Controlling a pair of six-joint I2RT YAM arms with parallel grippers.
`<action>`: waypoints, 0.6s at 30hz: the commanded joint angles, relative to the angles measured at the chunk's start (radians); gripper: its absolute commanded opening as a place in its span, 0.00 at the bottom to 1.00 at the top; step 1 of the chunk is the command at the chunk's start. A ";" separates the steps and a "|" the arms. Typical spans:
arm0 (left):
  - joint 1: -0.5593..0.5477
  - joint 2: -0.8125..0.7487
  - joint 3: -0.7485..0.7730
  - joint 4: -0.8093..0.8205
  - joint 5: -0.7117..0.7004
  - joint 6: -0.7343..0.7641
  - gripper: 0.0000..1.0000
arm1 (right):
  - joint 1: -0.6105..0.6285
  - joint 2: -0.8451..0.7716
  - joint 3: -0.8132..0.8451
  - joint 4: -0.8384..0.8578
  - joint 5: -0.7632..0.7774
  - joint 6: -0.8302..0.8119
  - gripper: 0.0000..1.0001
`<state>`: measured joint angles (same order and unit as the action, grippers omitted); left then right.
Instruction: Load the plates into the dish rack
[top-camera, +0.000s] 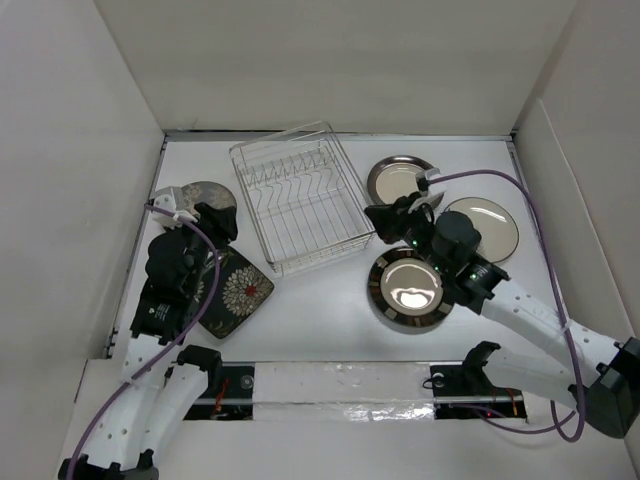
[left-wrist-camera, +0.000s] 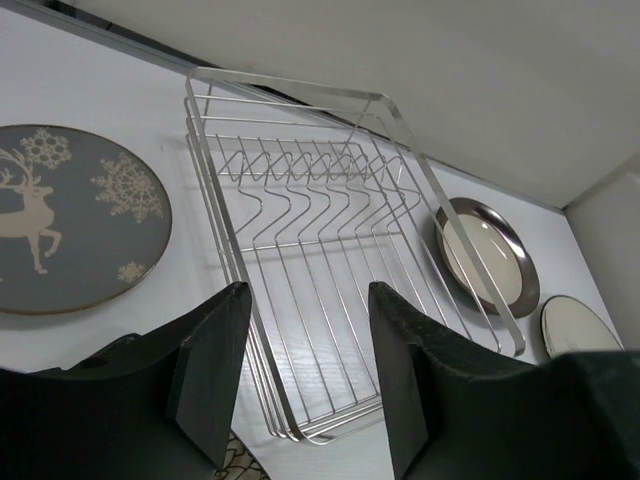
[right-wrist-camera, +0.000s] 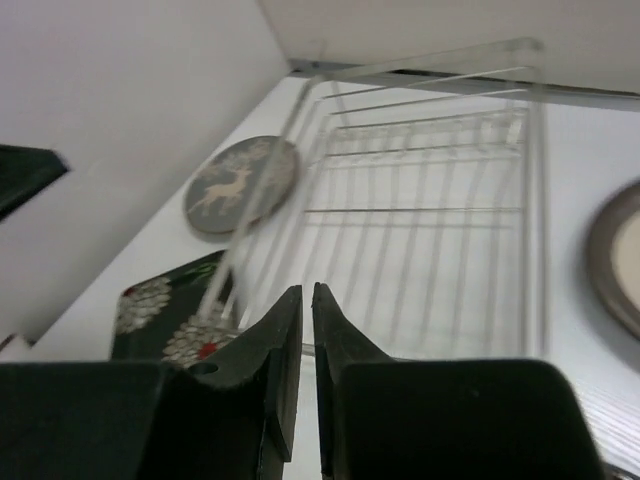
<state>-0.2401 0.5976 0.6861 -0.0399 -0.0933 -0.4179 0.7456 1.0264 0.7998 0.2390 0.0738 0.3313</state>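
Observation:
The silver wire dish rack (top-camera: 300, 205) stands empty at the middle back, turned at an angle. My right gripper (top-camera: 376, 217) is at its right rim, jaws nearly closed and empty. My left gripper (top-camera: 222, 222) is open and empty (left-wrist-camera: 305, 340), between the grey deer-patterned plate (top-camera: 195, 192) and the rack's left side (left-wrist-camera: 300, 220). The black floral plate (top-camera: 238, 290) lies flat below it. Three brown-rimmed plates lie flat to the right: one beside the rack (top-camera: 398, 178), one far right (top-camera: 492, 225), one nearer (top-camera: 405, 290).
White walls enclose the table on the left, back and right. My right arm crosses over the near brown-rimmed plate. A taped bar (top-camera: 340, 385) runs along the near edge between the arm bases. Purple cables loop off both arms.

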 joint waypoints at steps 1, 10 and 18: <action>0.002 0.002 0.021 0.064 -0.066 -0.038 0.50 | -0.066 -0.048 -0.068 0.032 -0.019 0.034 0.21; 0.002 0.172 0.098 -0.009 -0.180 -0.180 0.56 | -0.114 -0.051 -0.177 0.128 -0.216 0.109 0.39; 0.200 0.298 0.138 -0.071 -0.015 -0.226 0.00 | -0.114 -0.138 -0.252 0.174 -0.230 0.109 0.00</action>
<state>-0.1539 0.8730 0.7757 -0.1066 -0.2089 -0.5961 0.6357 0.9390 0.5488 0.3290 -0.1474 0.4423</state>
